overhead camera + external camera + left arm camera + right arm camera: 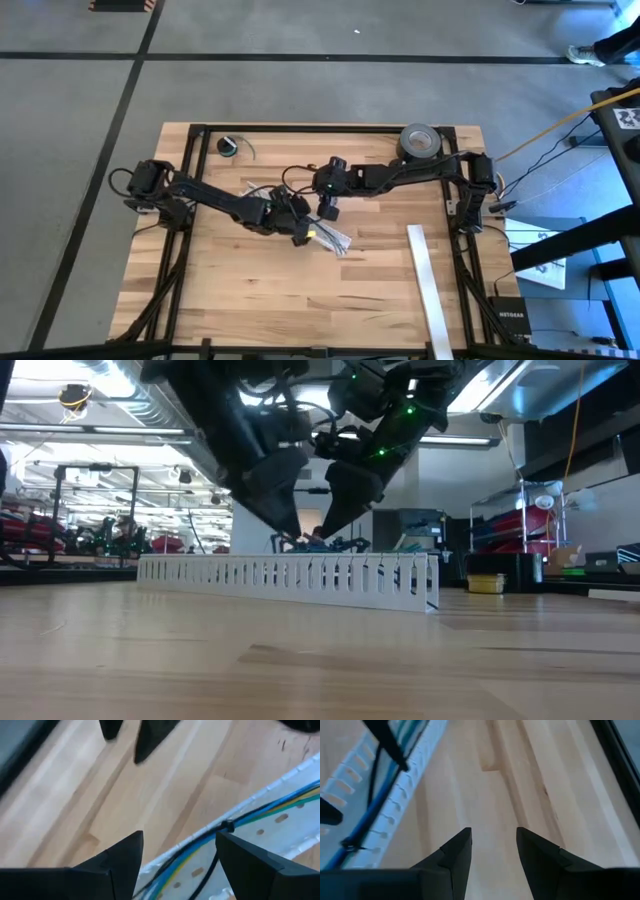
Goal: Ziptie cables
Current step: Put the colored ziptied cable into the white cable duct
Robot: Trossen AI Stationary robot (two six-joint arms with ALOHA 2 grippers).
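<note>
The cables (pixel 270 805), blue, green and yellow wires, lie along a white slotted strip (pixel 295 827), with a black ziptie (pixel 227 826) around them. In the high view the bundle (pixel 330 238) sits mid-table. My left gripper (pixel 180 842) is open and low over the bundle, a finger on each side of it. My right gripper (pixel 493 837) is open over bare wood just beside the strip (pixel 395 795); in the high view it (pixel 327 210) stands just to the far side of the left gripper (pixel 300 232). A second black tie (pixel 350 845) crosses the wires. My left gripper straddles the bundle from above, slanting down, with the wires running across between its fingers. The ziptie's head (pixel 227 826) lies right at one fingertip (pixel 222 840); I cannot tell whether the finger touches it. The bundle rests on the strip.
A second long white, unslotted strip (pixel 430 290) lies toward the table's near right. A grey tape roll (pixel 420 142) sits at the far right and a small round coil (pixel 230 147) at the far left. In the low view a white slotted strip (pixel 290 582) crosses in front of both grippers.
</note>
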